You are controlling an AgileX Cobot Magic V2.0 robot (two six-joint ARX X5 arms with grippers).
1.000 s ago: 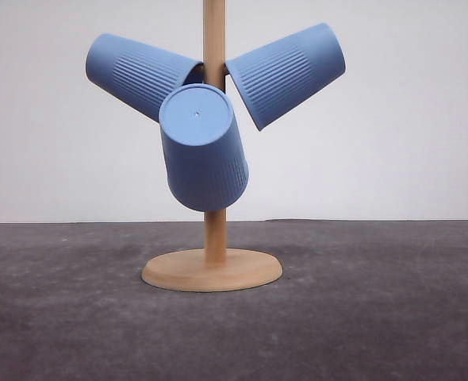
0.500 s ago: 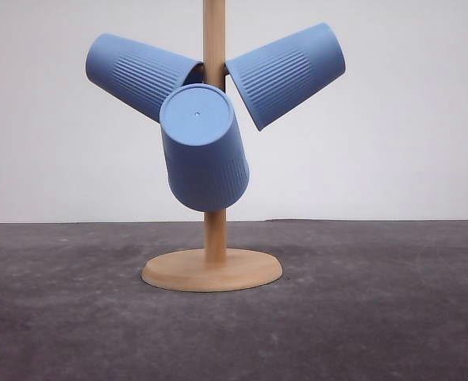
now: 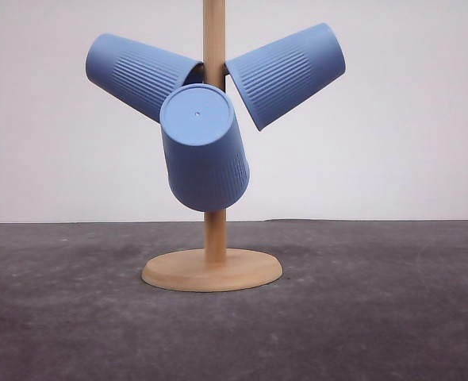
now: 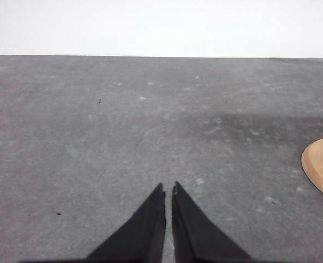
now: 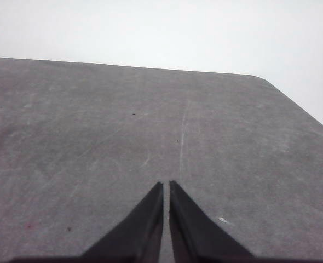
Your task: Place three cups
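Nothing has moved since earlier: three cups [image 3: 205,151] hang on the wooden stand [image 3: 212,268], well clear of both jaws, left gripper [image 4: 168,190] and right gripper [image 5: 166,185] closed, empty. Task apparently complete.

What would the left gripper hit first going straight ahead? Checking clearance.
Likely nothing: the left gripper, shut, faces bare dark grey tabletop. The round pale wooden stand base sits off to one side.

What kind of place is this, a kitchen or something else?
Probably a test bench, not a kitchen: a bare grey table against a blank white wall, holding just a wooden cup stand with three blue cups hung on it.
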